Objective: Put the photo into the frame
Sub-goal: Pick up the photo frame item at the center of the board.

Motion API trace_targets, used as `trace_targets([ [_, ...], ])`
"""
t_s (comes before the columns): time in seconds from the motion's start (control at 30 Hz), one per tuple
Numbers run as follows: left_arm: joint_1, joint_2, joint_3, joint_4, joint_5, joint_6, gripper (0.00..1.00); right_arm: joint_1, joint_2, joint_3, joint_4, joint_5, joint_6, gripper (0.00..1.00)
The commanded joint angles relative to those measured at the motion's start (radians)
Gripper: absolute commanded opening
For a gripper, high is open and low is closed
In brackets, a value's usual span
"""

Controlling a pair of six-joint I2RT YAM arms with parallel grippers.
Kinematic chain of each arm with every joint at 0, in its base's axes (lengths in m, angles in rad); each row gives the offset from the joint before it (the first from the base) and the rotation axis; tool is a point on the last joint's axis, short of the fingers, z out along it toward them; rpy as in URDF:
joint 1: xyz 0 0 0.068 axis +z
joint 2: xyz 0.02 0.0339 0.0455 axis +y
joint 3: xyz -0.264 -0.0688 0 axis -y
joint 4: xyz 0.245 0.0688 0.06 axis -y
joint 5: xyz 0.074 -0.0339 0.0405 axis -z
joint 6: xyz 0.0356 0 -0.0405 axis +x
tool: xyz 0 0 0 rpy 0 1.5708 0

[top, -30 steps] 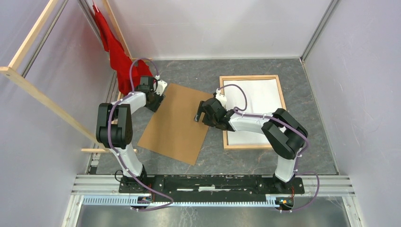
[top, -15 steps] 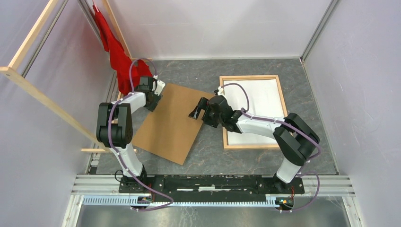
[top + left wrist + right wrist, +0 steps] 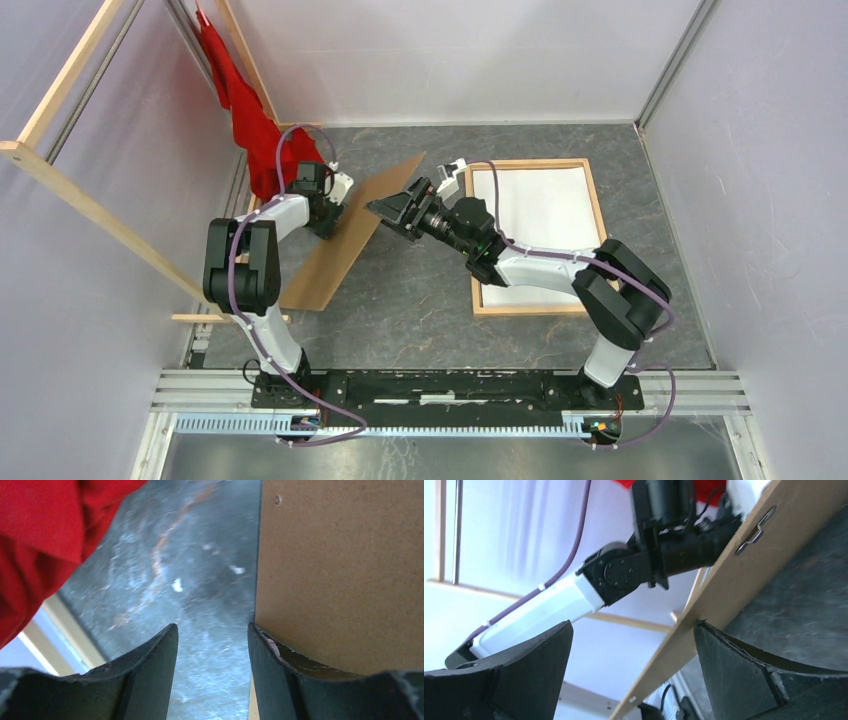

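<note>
Brown hardboard panel (image 3: 335, 255) stands tilted on its long edge at left-centre of the tabletop (image 3: 420, 310), probably tipped up to go over as backing; stiff, matte, metal clip (image 3: 754, 530) on its face; left hand (image 3: 212, 635) spread, gripping nothing, panel against one finger; right hand (image 3: 393, 209) wide, one finger propping the raised edge; thin light-wood frame (image 3: 525, 162) flat toward far-right corner, photo (image 3: 540, 210) inside, white back up; red cloth (image 3: 250, 120) at far-left corner.

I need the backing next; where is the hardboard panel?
Top view, left of centre: the hardboard panel stands tilted between the left gripper and right gripper, beside the frame.
</note>
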Motion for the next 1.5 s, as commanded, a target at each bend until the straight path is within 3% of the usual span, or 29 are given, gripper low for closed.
trace_targets([
  [0.0, -0.050, 0.039, -0.033, -0.185, 0.255, -0.055, 0.62, 0.025, 0.062, 0.041, 0.180, -0.107, 0.076, 0.98],
  [0.23, -0.049, 0.026, -0.016, -0.197, 0.259, -0.066, 0.62, 0.024, 0.069, 0.041, 0.139, -0.113, 0.080, 0.98],
  [0.37, -0.048, 0.009, -0.001, -0.197, 0.241, -0.068, 0.64, 0.025, -0.021, 0.034, -0.095, -0.046, -0.012, 0.96],
  [0.47, -0.049, 0.003, 0.028, -0.209, 0.237, -0.069, 0.69, 0.024, -0.071, 0.039, -0.279, 0.009, -0.054, 0.89],
  [0.63, -0.052, -0.024, 0.081, -0.238, 0.241, -0.069, 0.83, 0.025, -0.086, 0.035, -0.423, 0.048, -0.040, 0.69],
  [0.73, -0.057, -0.059, 0.120, -0.271, 0.257, -0.054, 0.99, 0.020, -0.078, 0.043, -0.456, 0.058, -0.023, 0.52],
  [0.87, -0.069, -0.121, 0.180, -0.335, 0.287, -0.029, 1.00, 0.000, -0.069, 0.069, -0.516, 0.057, -0.002, 0.19],
  [0.97, -0.069, -0.173, 0.231, -0.386, 0.316, -0.012, 1.00, -0.026, -0.082, 0.063, -0.540, 0.056, 0.010, 0.05],
  [1.13, -0.069, -0.273, 0.345, -0.506, 0.404, 0.029, 1.00, -0.115, -0.107, 0.077, -0.572, 0.003, 0.014, 0.00],
  [1.2, -0.069, -0.358, 0.348, -0.539, 0.490, 0.111, 1.00, -0.156, -0.117, 0.104, -0.584, -0.030, 0.017, 0.00],
  [1.37, -0.070, -0.678, 0.230, -0.567, 0.771, 0.394, 1.00, -0.255, -0.140, 0.195, -0.643, -0.085, 0.040, 0.00],
  [1.47, -0.072, -0.822, 0.185, -0.572, 0.870, 0.470, 1.00, -0.293, -0.154, 0.212, -0.639, -0.115, 0.085, 0.00],
])
